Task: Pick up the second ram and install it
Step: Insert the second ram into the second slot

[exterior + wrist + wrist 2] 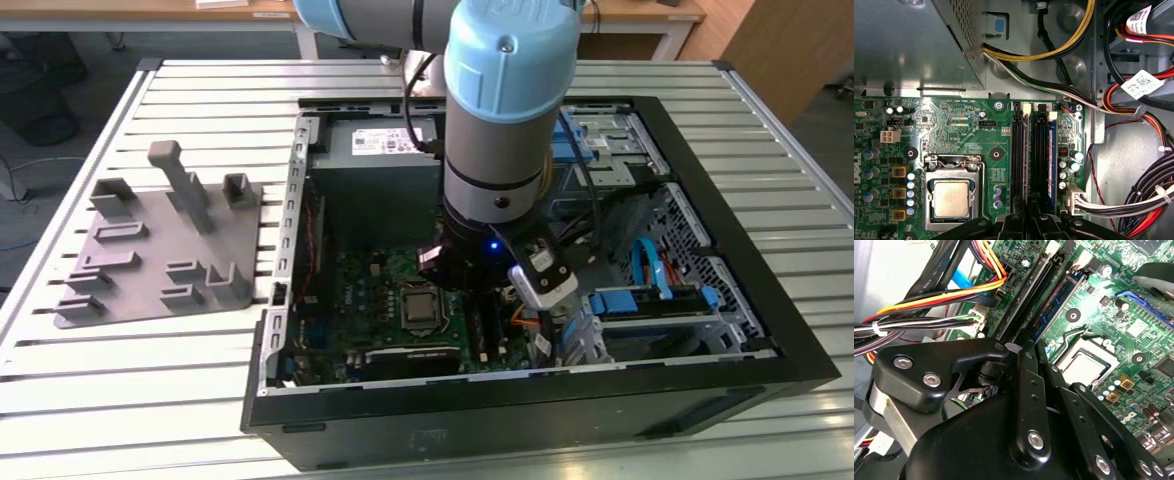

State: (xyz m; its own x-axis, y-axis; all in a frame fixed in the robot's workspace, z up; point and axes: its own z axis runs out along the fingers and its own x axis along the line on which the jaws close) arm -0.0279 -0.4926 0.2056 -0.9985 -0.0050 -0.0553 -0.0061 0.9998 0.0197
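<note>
Matt grey plastic tray (pixel 147 250); glossy black gripper (pixel 1029 347); ribbed metal table (pixel 120 380).

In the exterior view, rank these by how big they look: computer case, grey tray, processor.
1. Computer case
2. Grey tray
3. Processor

The ranking is not close.

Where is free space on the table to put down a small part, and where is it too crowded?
Free: the slatted table in front of the grey tray, and the strip between tray and computer case. Crowded: inside the case, around the arm, motherboard and cables.
</note>
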